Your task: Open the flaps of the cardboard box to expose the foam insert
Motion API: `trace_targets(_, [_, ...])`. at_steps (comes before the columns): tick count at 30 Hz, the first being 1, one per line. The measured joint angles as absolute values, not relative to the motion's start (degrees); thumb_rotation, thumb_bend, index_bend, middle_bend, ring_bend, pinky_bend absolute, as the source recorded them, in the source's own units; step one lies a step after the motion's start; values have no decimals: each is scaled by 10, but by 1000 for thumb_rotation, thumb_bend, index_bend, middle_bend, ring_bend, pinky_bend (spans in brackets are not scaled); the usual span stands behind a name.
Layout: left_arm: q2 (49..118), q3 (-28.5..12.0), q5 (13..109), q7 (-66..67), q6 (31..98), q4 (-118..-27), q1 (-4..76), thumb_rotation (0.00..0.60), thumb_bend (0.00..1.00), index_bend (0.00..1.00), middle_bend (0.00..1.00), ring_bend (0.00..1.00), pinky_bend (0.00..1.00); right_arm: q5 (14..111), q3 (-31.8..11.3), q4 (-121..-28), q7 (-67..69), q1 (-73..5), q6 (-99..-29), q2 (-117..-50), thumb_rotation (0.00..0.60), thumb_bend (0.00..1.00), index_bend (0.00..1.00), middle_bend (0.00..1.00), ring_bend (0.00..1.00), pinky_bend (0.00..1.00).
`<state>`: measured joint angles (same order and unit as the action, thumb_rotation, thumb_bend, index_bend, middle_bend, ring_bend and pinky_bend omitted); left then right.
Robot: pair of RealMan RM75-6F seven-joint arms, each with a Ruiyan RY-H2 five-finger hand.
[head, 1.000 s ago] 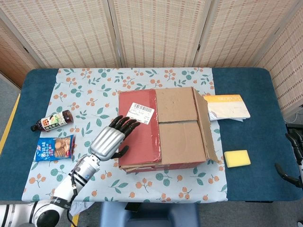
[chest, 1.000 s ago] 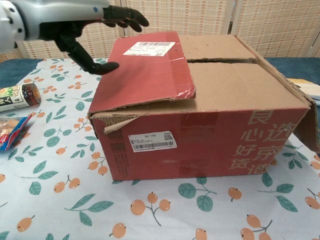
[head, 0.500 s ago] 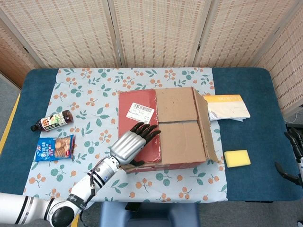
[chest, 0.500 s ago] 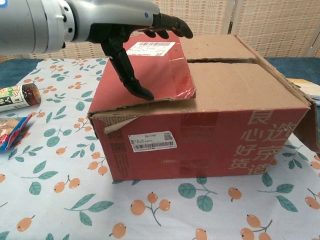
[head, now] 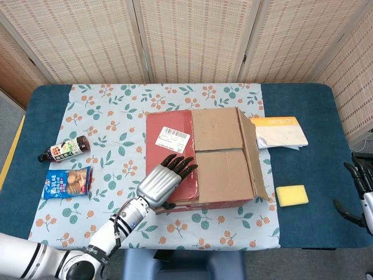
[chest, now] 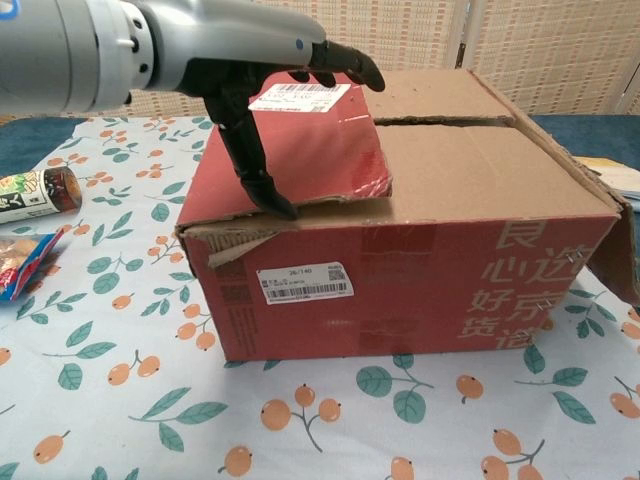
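Left hand (head: 165,178) fingers spread (holding nothing) over the cardboard box's (head: 221,169) red flap (chest: 300,150).

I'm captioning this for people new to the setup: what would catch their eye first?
The red cardboard box in the middle of the floral tablecloth, its top flaps down. Next, the left hand spread over the box's red flap at its near left corner, thumb by the torn front edge. Then the yellow sponge on the blue to the right.

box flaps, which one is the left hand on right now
The red flap with the white barcode label, on the box's left side. The left hand reaches over it, thumb at its front edge; the plain brown flaps lie untouched.
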<state>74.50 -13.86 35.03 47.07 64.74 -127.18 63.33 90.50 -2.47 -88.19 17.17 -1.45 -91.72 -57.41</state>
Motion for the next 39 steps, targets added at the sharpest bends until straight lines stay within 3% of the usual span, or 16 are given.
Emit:
trace_targets(18, [821,-108,365,547,770,-1271,664,600,137,0,0,0,0,916,-22,-881,191,-7,-926,-565,600,377,0,0,0,0])
trace_targets(34, [840,-83,433,547,789,-1258,643,600,144,0,0,0,0,912,-26,-881,193,0,-936,-565,600,378,0,0,0,0])
trace_targets(39, [846,-79,442,547,785,-1249,638,600,245,0,0,0,0,913,-26,-881,193,-1,-935,-565,600,377,0,0,0,0])
